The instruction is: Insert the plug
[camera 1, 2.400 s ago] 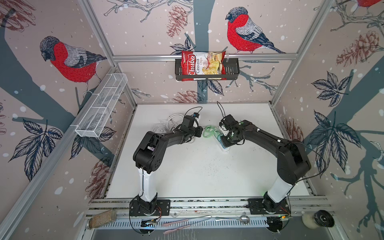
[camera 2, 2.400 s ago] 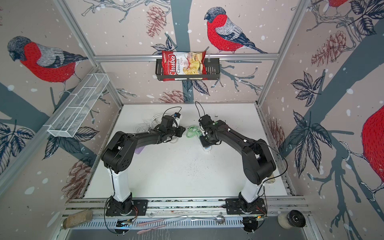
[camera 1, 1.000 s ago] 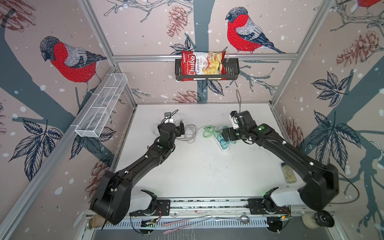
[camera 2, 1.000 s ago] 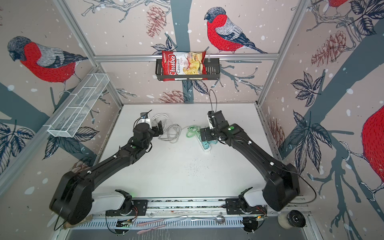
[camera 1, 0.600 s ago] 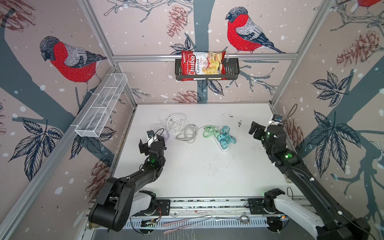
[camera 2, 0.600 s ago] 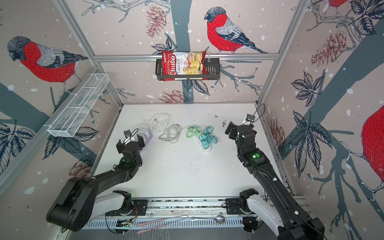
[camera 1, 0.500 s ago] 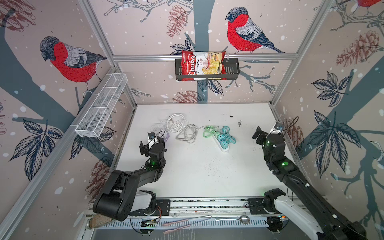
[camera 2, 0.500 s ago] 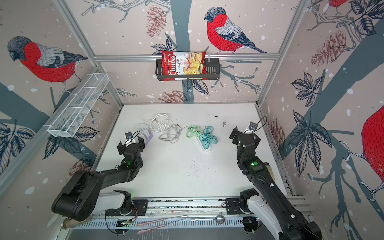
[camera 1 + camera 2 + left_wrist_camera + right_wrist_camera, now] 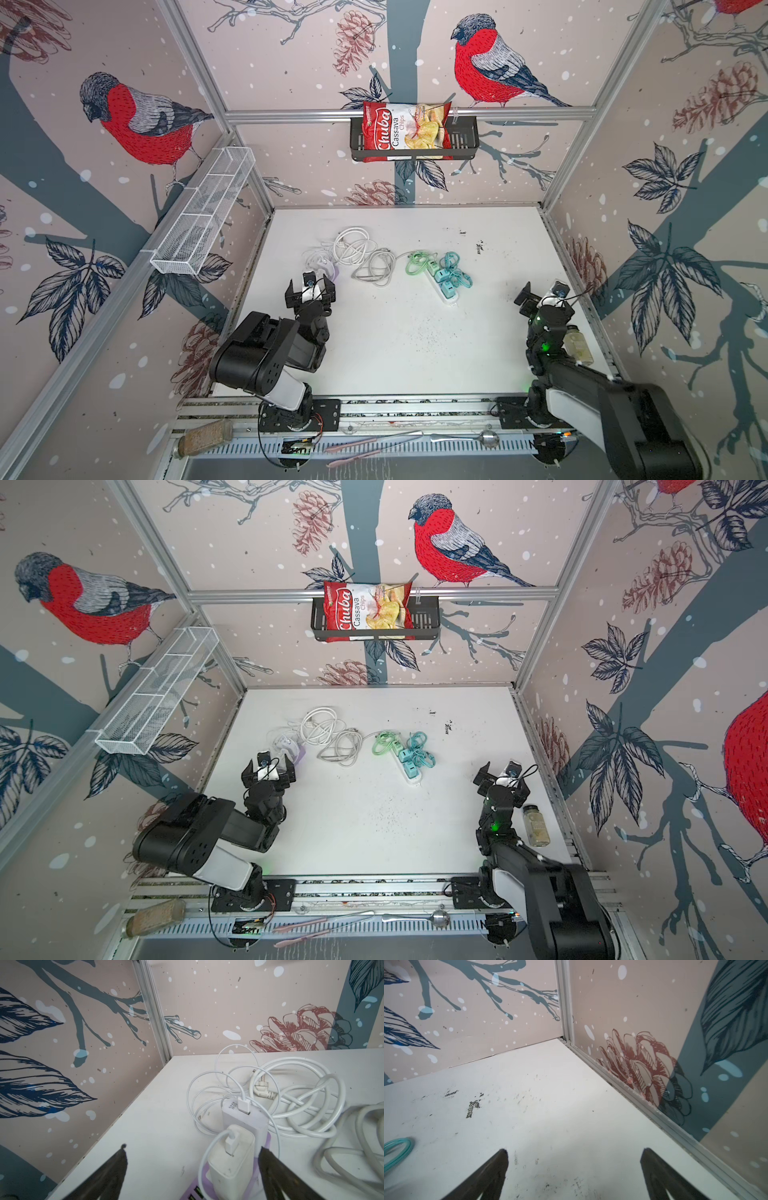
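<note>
A white power strip [image 9: 451, 300] lies mid-table with two teal plugs [image 9: 445, 282] seated in it, and green and teal cables [image 9: 419, 262] are coiled behind it. At the left a purple power strip [image 9: 204, 1169] carries two white chargers [image 9: 230, 1159]. A loose white plug [image 9: 262, 1089] rests among white cable coils [image 9: 353, 249]. My left gripper [image 9: 309, 291] [image 9: 193, 1148] is open just in front of the purple strip, and the nearer charger stands beyond its fingers, held by neither. My right gripper [image 9: 540, 297] [image 9: 575, 1149] is open over bare table near the right wall.
A spice jar [image 9: 577, 345] lies by the right wall beside my right arm. A wire basket [image 9: 203, 212] hangs on the left wall, and a black shelf with a chips bag [image 9: 405, 131] hangs on the back wall. A jar [image 9: 203, 434] and a spoon [image 9: 465, 437] sit on the front rail.
Both arms have drawn back from the white power strip, the left toward the front left and the right toward the right wall. Both grippers have opened.
</note>
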Action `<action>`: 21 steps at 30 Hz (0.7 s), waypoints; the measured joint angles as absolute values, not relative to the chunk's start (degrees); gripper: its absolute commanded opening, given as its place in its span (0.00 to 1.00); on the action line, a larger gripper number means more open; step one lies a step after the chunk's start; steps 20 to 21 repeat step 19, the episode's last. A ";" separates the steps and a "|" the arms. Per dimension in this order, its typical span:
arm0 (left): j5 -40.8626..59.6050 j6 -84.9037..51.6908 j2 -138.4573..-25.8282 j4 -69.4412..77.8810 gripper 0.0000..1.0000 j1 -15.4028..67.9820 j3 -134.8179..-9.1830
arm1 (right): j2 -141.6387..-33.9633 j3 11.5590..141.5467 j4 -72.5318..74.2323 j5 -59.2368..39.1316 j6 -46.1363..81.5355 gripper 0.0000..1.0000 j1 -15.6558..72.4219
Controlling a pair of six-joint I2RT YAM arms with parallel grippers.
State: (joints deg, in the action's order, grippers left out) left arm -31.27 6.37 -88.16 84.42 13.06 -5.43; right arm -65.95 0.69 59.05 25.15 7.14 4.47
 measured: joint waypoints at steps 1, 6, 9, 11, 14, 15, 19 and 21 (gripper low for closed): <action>-30.85 6.35 -88.51 86.08 0.97 12.84 -5.26 | -69.06 0.89 62.81 24.03 6.59 1.00 4.49; -28.53 6.39 -93.30 90.21 0.98 12.47 -2.55 | -86.56 7.88 72.82 19.53 4.40 1.00 5.06; -27.09 6.44 -94.21 90.94 0.98 12.38 -2.57 | -86.21 9.87 75.00 17.63 4.43 1.00 3.97; -27.09 6.46 -94.28 91.02 0.98 12.36 -2.48 | -86.72 9.78 75.13 20.32 4.54 0.99 4.34; -27.05 6.46 -94.35 91.00 0.98 12.29 -2.44 | -86.08 11.20 73.14 22.85 5.50 0.99 5.39; -27.07 6.46 -94.37 91.00 0.98 12.29 -2.44 | -86.11 11.73 72.88 23.51 6.02 0.99 5.30; -27.05 6.46 -94.35 91.00 0.98 12.29 -2.37 | -86.46 12.47 71.33 24.05 6.39 0.99 4.49; -27.05 6.46 -94.35 91.00 0.98 12.29 -2.37 | -86.46 12.47 71.33 24.05 6.39 0.99 4.49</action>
